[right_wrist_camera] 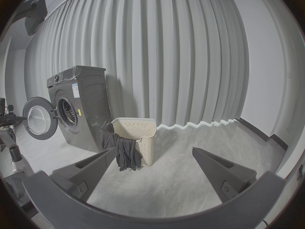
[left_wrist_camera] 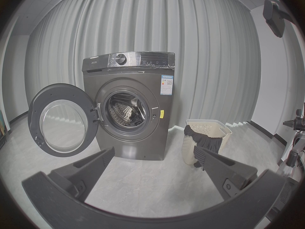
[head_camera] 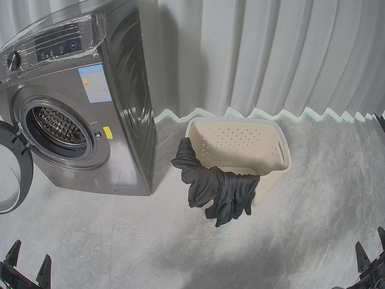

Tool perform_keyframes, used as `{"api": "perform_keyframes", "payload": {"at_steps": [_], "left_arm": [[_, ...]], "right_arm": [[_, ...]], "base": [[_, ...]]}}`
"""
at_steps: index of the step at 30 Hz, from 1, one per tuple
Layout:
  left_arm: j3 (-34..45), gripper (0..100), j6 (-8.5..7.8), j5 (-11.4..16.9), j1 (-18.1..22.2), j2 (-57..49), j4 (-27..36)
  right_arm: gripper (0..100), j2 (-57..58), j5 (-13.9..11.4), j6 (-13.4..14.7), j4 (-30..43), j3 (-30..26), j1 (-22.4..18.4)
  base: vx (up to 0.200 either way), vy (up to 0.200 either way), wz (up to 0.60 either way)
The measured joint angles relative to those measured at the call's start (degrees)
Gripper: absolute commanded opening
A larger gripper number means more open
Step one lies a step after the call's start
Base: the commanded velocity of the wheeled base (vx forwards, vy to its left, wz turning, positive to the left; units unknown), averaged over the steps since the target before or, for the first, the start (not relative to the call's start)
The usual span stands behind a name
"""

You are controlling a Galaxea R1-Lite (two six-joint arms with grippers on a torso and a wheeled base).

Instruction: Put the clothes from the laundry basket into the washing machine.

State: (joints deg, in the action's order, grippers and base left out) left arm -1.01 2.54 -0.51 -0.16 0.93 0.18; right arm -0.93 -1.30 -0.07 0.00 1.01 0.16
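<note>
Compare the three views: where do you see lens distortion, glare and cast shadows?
Head view: lines visibly curved; glare on the film over the washer panel, and the washer shadows the curtain. Left wrist view: strong fisheye, curtain folds bow outward, corners dark. Right wrist view: same fisheye; soft shadow on the curtain beside the washer.

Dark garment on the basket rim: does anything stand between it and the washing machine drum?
Nothing visible does. The dark garment hangs over the laundry basket's near rim, the door is swung fully open, the drum opening is exposed, and only bare floor lies between the basket and the washing machine.
</note>
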Motion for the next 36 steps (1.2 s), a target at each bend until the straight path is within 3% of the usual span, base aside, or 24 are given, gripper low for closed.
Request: {"api": "perform_keyframes", "payload": {"at_steps": [6, 15, 27, 30, 36], "left_arm": [[0.00, 100, 0.00, 0.02, 0.00, 0.00, 0.00], [0.00, 100, 0.00, 0.00, 0.00, 0.00, 0.00], [0.00, 100, 0.00, 0.00, 0.00, 0.00, 0.00], [0.00, 100, 0.00, 0.00, -0.02, 0.00, -0.02], [0.00, 100, 0.00, 0.00, -0.02, 0.00, 0.00]], "right_arm": [[100, 0.00, 0.00, 0.00, 0.00, 0.00, 0.00], [100, 0.00, 0.05, 0.00, 0.00, 0.00, -0.02], [100, 0.00, -0.28, -0.02, -1.26, 0.00, -0.09], [100, -0.17, -2.39, -0.11, -1.00, 2.40, 0.15], [100, -6.46, -9.40, -0.06, 0.90, 8.30, 0.96]], "base": [[0.000, 0.000, 0.00], [0.200, 0.000, 0.00], [0.000, 0.000, 0.00], [0.000, 0.000, 0.00], [0.000, 0.000, 0.00]]}}
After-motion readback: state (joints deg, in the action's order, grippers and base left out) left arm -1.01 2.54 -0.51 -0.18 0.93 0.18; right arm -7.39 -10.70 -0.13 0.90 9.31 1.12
